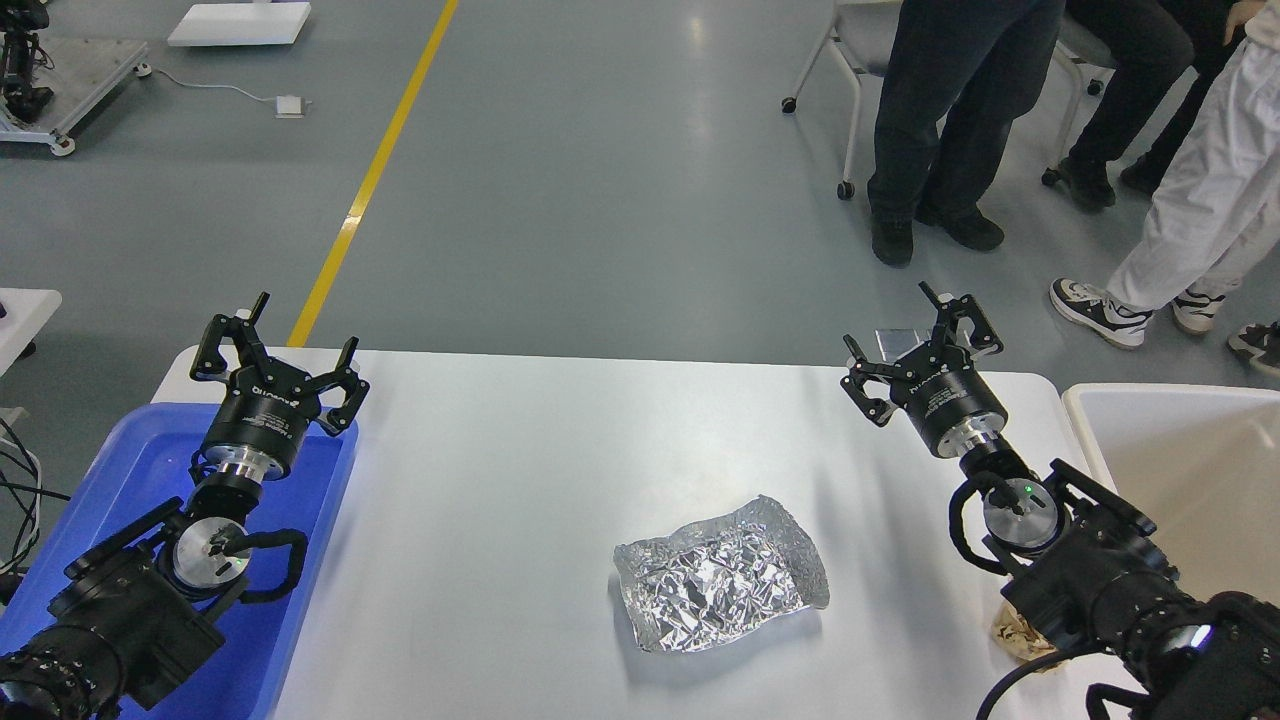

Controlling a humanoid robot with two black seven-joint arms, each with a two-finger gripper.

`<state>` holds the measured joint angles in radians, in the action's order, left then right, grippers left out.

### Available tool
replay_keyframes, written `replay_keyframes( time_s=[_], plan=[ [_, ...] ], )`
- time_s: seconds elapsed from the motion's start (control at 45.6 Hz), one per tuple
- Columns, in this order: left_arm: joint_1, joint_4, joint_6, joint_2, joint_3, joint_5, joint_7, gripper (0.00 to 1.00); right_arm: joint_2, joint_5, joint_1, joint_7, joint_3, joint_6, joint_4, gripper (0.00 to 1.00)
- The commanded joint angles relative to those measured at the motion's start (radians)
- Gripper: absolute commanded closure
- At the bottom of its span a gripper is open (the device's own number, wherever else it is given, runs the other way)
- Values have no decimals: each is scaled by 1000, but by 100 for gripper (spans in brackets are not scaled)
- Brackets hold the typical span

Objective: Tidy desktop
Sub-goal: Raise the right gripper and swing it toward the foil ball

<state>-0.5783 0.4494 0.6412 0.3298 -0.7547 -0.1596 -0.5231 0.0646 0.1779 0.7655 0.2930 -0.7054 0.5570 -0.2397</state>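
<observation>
The white desktop (560, 440) spans the middle of the head view. A crumpled sheet of silver foil (722, 585) lies on it, right of centre and near the front. My left gripper (275, 345) hangs open and empty above the far end of the blue tray (330, 500) at the left edge. My right gripper (915, 340) is open and empty too, over the far right part of the desktop, well behind the foil. A small flat shiny piece (898, 340) lies near the far edge between its fingers. A brownish crumpled scrap (1020, 630) shows partly under my right arm.
A cream-white rimmed bin (1180, 470) stands just off the desktop's right end. People's legs and wheeled chairs (850, 60) are beyond the far right corner. A yellow line (375, 180) crosses the grey floor behind.
</observation>
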Motion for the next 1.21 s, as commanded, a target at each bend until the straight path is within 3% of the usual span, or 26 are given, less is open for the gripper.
replay_keyframes(
  time_s=[0.0, 0.329, 0.504, 0.965, 1.184],
  plan=[
    [0, 0, 0, -2, -2, 0, 2, 0, 0, 0, -3, 0, -2, 3, -7, 0],
    [0, 0, 0, 0, 0, 0, 0, 0, 0, -5, -17, 2, 9, 11, -44, 0],
    [0, 0, 0, 0, 0, -1, 0, 0, 63, -5, -17, 0, 15, 11, -122, 0],
    [0, 0, 0, 0, 0, -1, 0, 0, 590, -99, -184, 2, 29, 0, -731, 0],
    [0, 0, 0, 0, 0, -1, 0, 0, 708, -363, -242, 15, -6, -69, -953, 0]
  ],
)
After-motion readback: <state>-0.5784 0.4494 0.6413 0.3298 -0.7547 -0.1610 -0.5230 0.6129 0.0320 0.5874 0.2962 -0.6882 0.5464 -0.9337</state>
